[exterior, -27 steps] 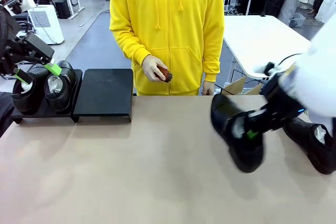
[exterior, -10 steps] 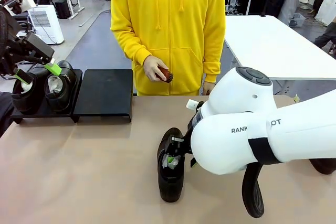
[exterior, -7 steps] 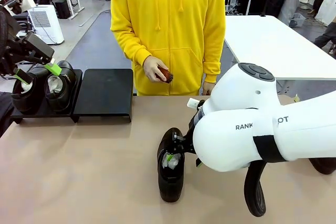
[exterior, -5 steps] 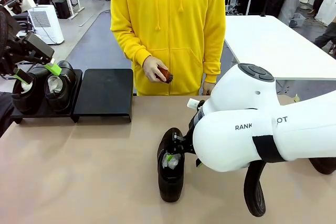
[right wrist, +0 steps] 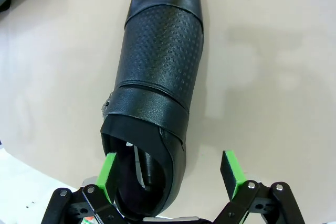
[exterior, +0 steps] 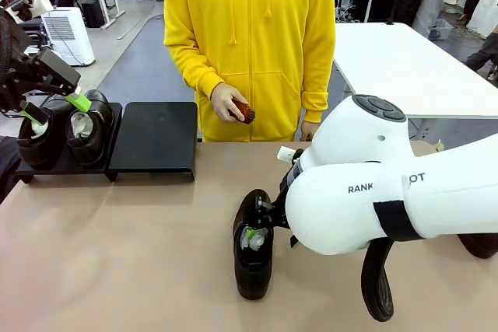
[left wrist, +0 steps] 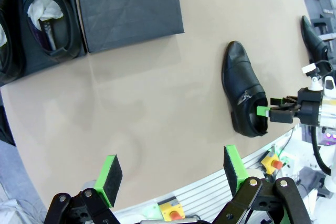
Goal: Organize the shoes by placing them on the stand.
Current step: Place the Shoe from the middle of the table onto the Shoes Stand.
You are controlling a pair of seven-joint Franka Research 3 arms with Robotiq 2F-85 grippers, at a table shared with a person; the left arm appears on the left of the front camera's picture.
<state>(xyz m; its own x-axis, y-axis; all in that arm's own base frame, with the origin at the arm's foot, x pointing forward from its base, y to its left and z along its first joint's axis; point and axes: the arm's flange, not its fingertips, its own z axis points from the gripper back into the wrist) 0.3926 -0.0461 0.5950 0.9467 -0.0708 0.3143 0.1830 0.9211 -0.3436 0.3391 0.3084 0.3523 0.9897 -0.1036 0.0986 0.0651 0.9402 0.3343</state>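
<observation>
Black glossy leather shoe with a perforated upper (exterior: 253, 258) rests on its sole on the tan tabletop (exterior: 117, 254), near the middle and well apart from the low flat black rectangular stand (exterior: 156, 138) at the far left. The white right arm (exterior: 373, 192) reaches across to the shoe's heel. In the right wrist view the right jaws stand apart and are not clamped: one green pad (right wrist: 108, 174) sits at the rim of the heel opening, the other lies clear of the shoe over bare tabletop. The left jaws, also apart, hover over two more black shoes (exterior: 87, 139) seated on the left section of the stand; its right section is bare. A fourth shoe (left wrist: 314, 34) lies near the right end of the tabletop. Hazards, as judged: closing from this offset would pinch only one thin side wall, and the smooth leather could slip or let the toe swing down in transit. A carry toward the bare section brings the right arm close to the left arm. A low approach could catch the stand's front edge or push the seated pair.
</observation>
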